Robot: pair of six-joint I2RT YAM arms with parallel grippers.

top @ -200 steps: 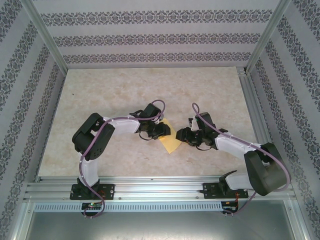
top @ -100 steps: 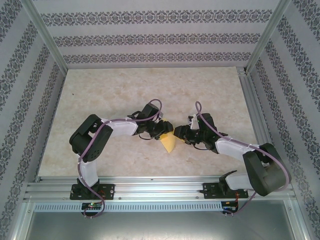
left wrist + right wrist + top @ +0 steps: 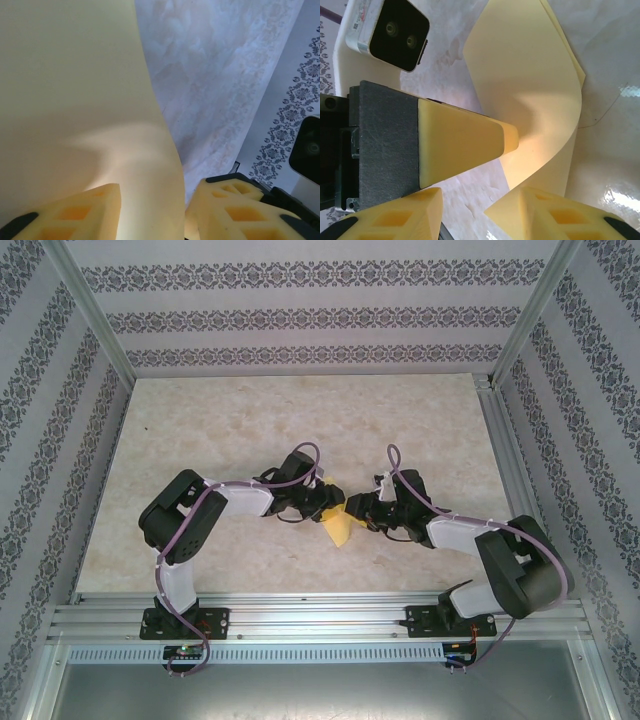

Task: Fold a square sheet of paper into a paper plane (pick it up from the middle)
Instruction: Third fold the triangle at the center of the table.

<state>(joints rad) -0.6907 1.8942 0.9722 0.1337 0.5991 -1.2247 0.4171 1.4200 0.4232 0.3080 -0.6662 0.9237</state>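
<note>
The square sheet of paper (image 3: 340, 530), pale yellow, stands curled up off the table between my two grippers. In the left wrist view the sheet (image 3: 75, 100) bends through the gap of my left gripper (image 3: 157, 189), whose jaws stand apart. My left gripper (image 3: 325, 504) and right gripper (image 3: 362, 510) nearly meet in the top view. In the right wrist view the sheet (image 3: 540, 90) arcs to the right, one left-gripper finger (image 3: 465, 145) presses its inner curve, and my right gripper (image 3: 470, 202) is open, its right finger (image 3: 555, 217) against the sheet's lower edge. No paper plane shape shows.
The marbled table (image 3: 250, 420) stretches behind and to both sides of the grippers. Patterned walls (image 3: 300, 320) and aluminium posts enclose it. A metal rail (image 3: 320, 615) carrying both arm bases runs along the near edge.
My right gripper has moved left up to the left gripper. The sheet, lying wider and flatter a second ago, is now pushed into a narrower raised curl.
</note>
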